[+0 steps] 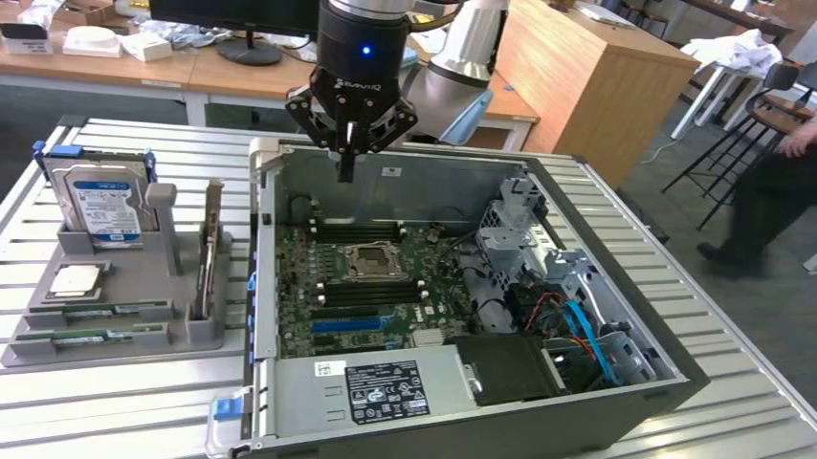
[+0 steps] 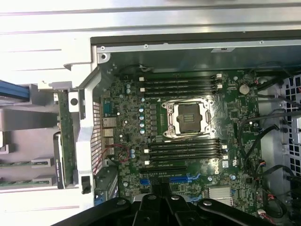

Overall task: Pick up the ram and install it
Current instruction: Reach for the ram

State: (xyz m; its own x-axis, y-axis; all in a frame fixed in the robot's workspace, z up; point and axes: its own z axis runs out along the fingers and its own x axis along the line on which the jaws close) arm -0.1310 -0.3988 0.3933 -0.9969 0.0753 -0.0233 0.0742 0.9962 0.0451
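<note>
In the exterior view the gripper [image 1: 344, 170] hangs over the back of the open computer case [image 1: 638, 335]. It is above the motherboard [image 1: 370, 287], near the case's far wall. Its fingers are drawn together into one narrow tip and carry nothing. The ram [image 1: 105, 309] stands on its long edge in a grey tray [image 1: 166, 263] on the slatted surface [image 1: 715, 287], outside the case and well apart from the gripper. From the gripper it is off to the exterior view's left and nearer the camera, across the case's side wall. A twin green stick [image 1: 92, 335] lies just beside it; which of the two the task means I cannot tell. Both run lengthwise across the view, roughly parallel to the black memory slots [image 1: 370, 292], which stand empty. A hard drive [image 1: 102, 206] and a tall expansion card [image 1: 210, 253] stand upright in the same tray.

In the wrist view the gripper [image 2: 160, 202] looks straight down onto the motherboard, its dark fingers meeting with no gap that I can make out. The empty slots [image 2: 183, 150] flank the bare processor socket [image 2: 188, 117]. The tray's green sticks [image 2: 23, 163] show at the picture's edge, beyond the case wall. The pick has not been made.
</note>
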